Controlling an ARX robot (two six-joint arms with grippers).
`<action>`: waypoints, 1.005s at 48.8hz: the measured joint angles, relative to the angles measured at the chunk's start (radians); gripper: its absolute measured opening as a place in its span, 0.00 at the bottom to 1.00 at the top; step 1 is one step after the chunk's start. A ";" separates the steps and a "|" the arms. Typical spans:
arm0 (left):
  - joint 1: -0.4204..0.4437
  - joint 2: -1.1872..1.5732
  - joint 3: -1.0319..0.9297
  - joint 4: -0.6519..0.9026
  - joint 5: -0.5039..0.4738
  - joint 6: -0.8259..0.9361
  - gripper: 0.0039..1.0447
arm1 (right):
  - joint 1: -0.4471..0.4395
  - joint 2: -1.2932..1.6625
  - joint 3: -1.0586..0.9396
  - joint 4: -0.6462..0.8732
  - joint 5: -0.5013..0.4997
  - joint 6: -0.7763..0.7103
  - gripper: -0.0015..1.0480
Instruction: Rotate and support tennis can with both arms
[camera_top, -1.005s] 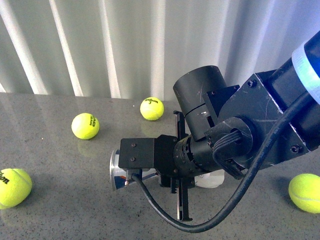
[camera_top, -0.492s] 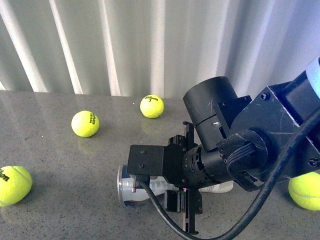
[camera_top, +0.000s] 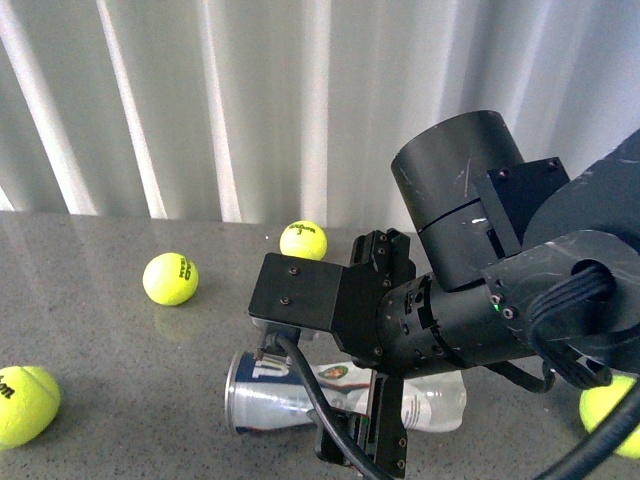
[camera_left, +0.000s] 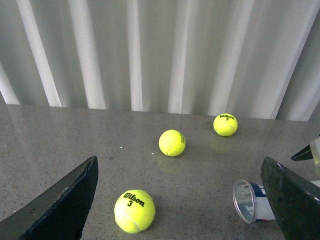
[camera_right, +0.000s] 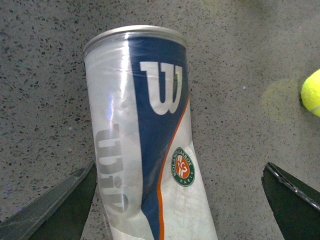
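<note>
The tennis can (camera_top: 290, 392) lies on its side on the grey table, its silver rim to the left in the front view. In the right wrist view the can (camera_right: 150, 150) shows its blue, white and orange Wilson label. My right gripper (camera_right: 175, 210) is open and hangs over the can, one finger on each side, not touching it. It fills the front view's middle (camera_top: 385, 345). My left gripper (camera_left: 177, 210) is open and empty, low over the table. The can's rim (camera_left: 246, 201) shows beside its one finger (camera_left: 295, 200), which hides the rest. The left arm is out of the front view.
Yellow-green tennis balls lie around: two behind the can (camera_top: 170, 278) (camera_top: 302, 240), one at the left edge (camera_top: 25, 403), one at the right edge (camera_top: 610, 415). One ball (camera_left: 134, 211) lies between the left fingers. A white pleated curtain (camera_top: 250, 100) closes the back.
My right arm has risen and come nearer to the camera. More of the can is uncovered, and it shows lower in the picture. The gripper stays open.
</note>
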 joint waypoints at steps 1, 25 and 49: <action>0.000 0.000 0.000 0.000 0.000 0.000 0.94 | -0.001 -0.012 -0.005 0.000 -0.006 0.010 0.93; 0.000 0.000 0.000 0.000 0.000 0.000 0.94 | -0.165 -0.509 -0.136 -0.034 0.227 0.842 0.93; 0.000 -0.001 0.000 0.000 0.000 0.000 0.94 | -0.315 -0.902 -0.634 0.543 0.431 0.919 0.59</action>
